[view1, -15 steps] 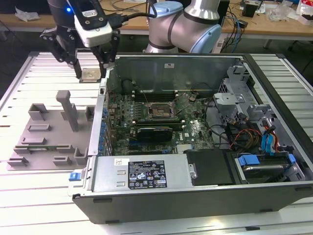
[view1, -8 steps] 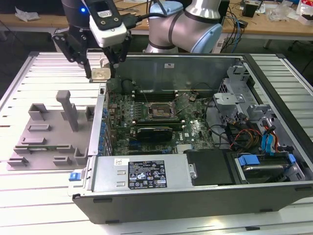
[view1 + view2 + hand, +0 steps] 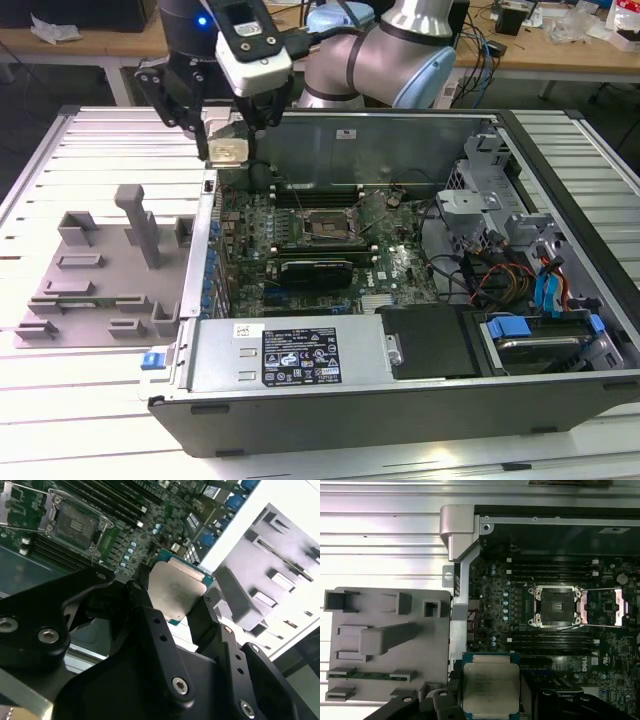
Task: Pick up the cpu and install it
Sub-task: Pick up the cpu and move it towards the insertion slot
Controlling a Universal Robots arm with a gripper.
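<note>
The cpu (image 3: 229, 151), a flat square chip with a silver top and green rim, hangs in the air above the case's back corner on the exterior view's left. My gripper (image 3: 229, 145) is shut on it, black fingers (image 3: 144, 596) pressing on two opposite edges. Both wrist views show the cpu (image 3: 176, 591) (image 3: 490, 682) held between the fingers. The motherboard socket (image 3: 331, 229) (image 3: 556, 606) (image 3: 76, 524) lies in the middle of the board with its metal frame swung open, well away from the held chip.
The open computer case (image 3: 300, 365) lies on a slatted metal table (image 3: 90, 130). A grey fixture tray (image 3: 100, 275) (image 3: 385, 640) with posts and slots sits beside the case. Memory slots, a drive cage (image 3: 500, 215) and cables (image 3: 500, 280) crowd the case interior.
</note>
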